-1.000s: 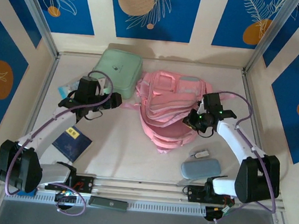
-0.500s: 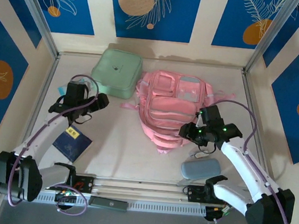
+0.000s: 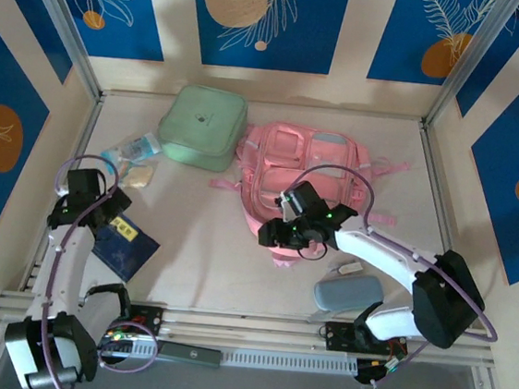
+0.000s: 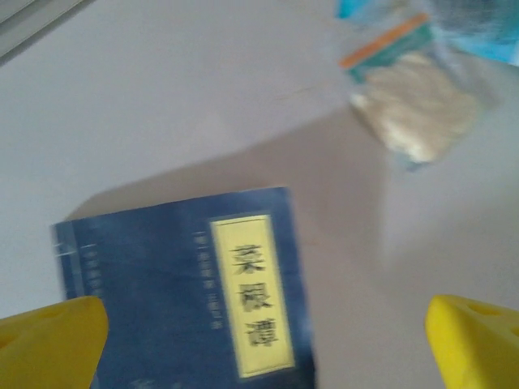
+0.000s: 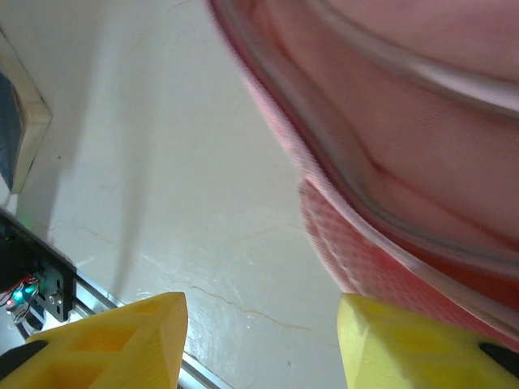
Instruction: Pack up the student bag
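Large pink fabric student bag (image 3: 304,167) lies flat on the pale surface (image 3: 199,235), right of centre. Its long axis runs near to far, and its bottom end sits by the mint green square zip case (image 3: 201,128). The right claw (image 5: 259,340) is at the bag's near-left edge. Its yellow fingertips (image 5: 105,344) are partly spread with bare surface between them, gripping nothing; the bag's mesh rim runs up and left from the right-hand tip, touching or just beside, cannot tell which. The left claw (image 4: 263,340) hangs over the dark blue booklet with a yellow title strip (image 4: 186,300), tips spread wide and empty. The booklet sits toward the left-hand tip, its long side crossing the line between the tips. A clear snack packet (image 4: 418,113) lies beyond it. From the left claw the bag lies well apart to the right, so the right arm is clearly nearer. Likely next: the left claw drops onto the booklet and carries it right to the bag.
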### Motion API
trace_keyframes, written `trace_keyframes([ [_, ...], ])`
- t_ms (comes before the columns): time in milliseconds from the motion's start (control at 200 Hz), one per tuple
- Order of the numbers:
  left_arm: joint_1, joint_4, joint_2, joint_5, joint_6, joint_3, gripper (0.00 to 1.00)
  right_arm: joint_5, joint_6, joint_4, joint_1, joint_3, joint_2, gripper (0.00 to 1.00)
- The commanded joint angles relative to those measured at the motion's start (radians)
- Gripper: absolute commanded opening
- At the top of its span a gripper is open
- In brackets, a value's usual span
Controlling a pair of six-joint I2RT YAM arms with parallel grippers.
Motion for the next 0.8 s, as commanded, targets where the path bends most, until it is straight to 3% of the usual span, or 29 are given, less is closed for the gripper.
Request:
trace_keyframes([
  [0,0.056,-0.039,0.021,-0.055,-0.009,-0.036,0.99,-0.054,-0.009,0.083,0.003,0.008,0.031,0.52],
  [115,0.096,-0.054,0.036,-0.02,-0.07,-0.071,0.99,-0.063,-0.013,0.115,0.001,0.002,0.051,0.51],
  [290,0.096,-0.053,-0.015,-0.087,-0.185,-0.16,0.99,-0.09,-0.023,0.119,-0.011,0.025,0.099,0.51],
  [400,0.096,0.05,0.012,0.024,-0.13,-0.206,1.0,-0.088,-0.03,0.121,-0.016,0.024,0.107,0.51],
  [655,0.08,0.161,0.088,0.142,-0.061,-0.237,0.99,-0.097,-0.018,0.13,-0.04,0.001,0.113,0.5],
  [790,-0.027,0.185,0.139,0.146,-0.046,-0.224,0.93,-0.103,0.0,0.144,-0.052,-0.013,0.123,0.5],
])
